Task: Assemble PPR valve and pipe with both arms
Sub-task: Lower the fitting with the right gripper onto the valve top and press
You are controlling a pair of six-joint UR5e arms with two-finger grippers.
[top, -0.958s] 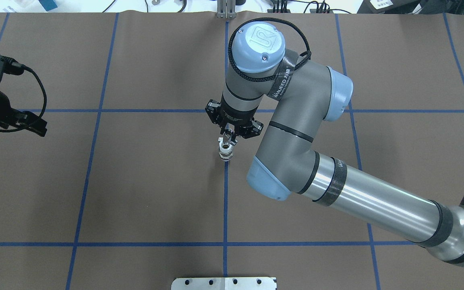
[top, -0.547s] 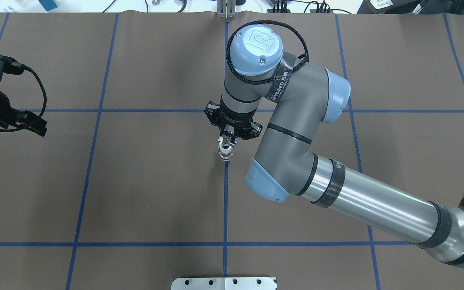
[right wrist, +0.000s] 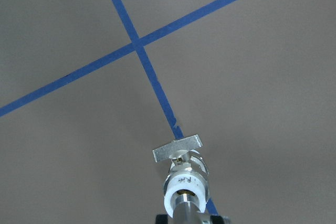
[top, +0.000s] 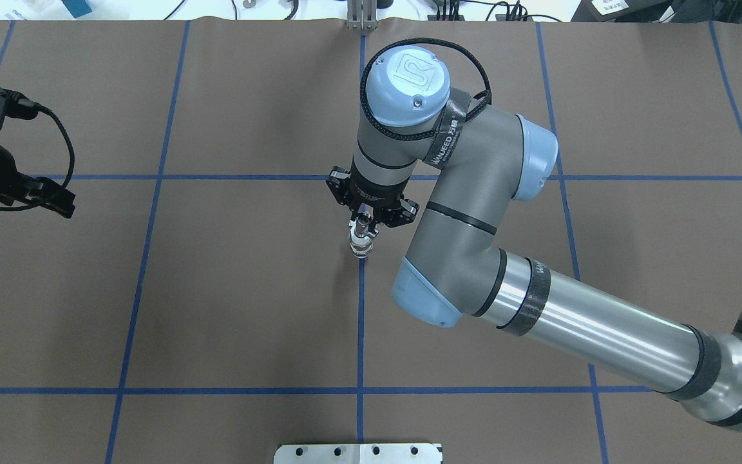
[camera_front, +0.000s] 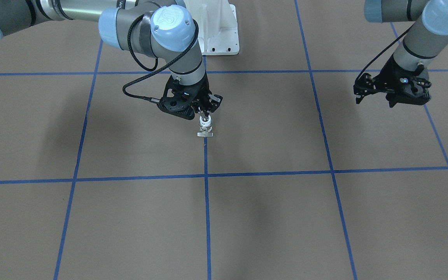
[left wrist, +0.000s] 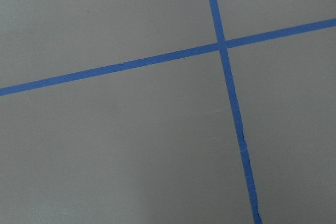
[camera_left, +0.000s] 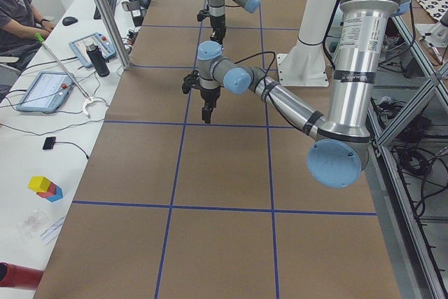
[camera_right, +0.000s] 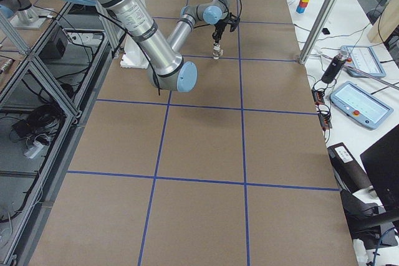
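At the far left, the left gripper (top: pixel 62 205) hangs over bare brown table (top: pixel 229 309), well apart from the work. It carries nothing visible, and its fingers are parted wide. At centre, the small white-and-metal valve (top: pixel 361 245) sits on the blue tape line (top: pixel 360 322), unmoved over the last second. The right gripper (top: pixel 363 227) is clenched on a short metal pipe at its upper end, pointing straight down. The right arm (top: pixel 590 328) has shifted its wrist slightly – probably a settling adjustment, not a lift. It reaches in from the lower right, elbow bent. The pipe shows between gripper and valve.
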